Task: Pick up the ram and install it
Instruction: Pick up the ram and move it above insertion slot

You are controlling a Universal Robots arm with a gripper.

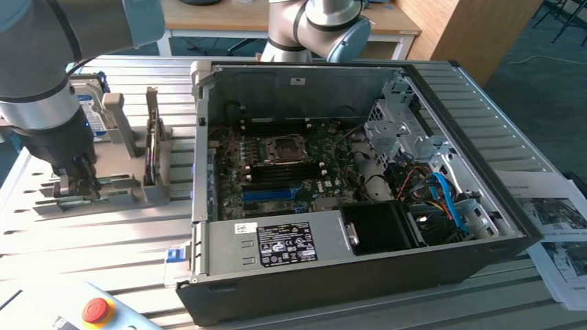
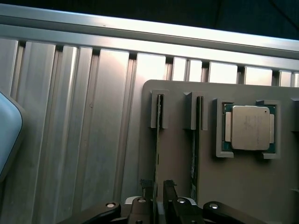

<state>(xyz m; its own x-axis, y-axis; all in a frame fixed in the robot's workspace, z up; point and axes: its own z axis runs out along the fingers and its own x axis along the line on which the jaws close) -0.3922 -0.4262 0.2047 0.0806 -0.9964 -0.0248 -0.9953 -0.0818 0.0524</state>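
The ram [image 2: 158,140] is a thin green stick standing on edge in a slot of the grey holder [image 2: 233,186]. My gripper [image 2: 158,193] is down over it, with its fingers [image 2: 147,192] part open on both sides of the stick's edge. In the exterior view the gripper [image 1: 78,185] sits low on the holder [image 1: 55,206] at that view's left, and a green strip of the ram [image 1: 115,181] shows beside it. The ram still sits in its slot. A second stick [image 2: 196,140] stands in the neighbouring slot.
A CPU chip [image 2: 251,127] lies in a pocket of the holder. The open computer case [image 1: 348,275] takes the middle of the ribbed metal table, with motherboard [image 1: 275,172] and blue slot strip [image 1: 275,194] inside. A hard drive [image 1: 84,103] stands behind the holder. A red stop button [image 1: 96,311] is near the front.
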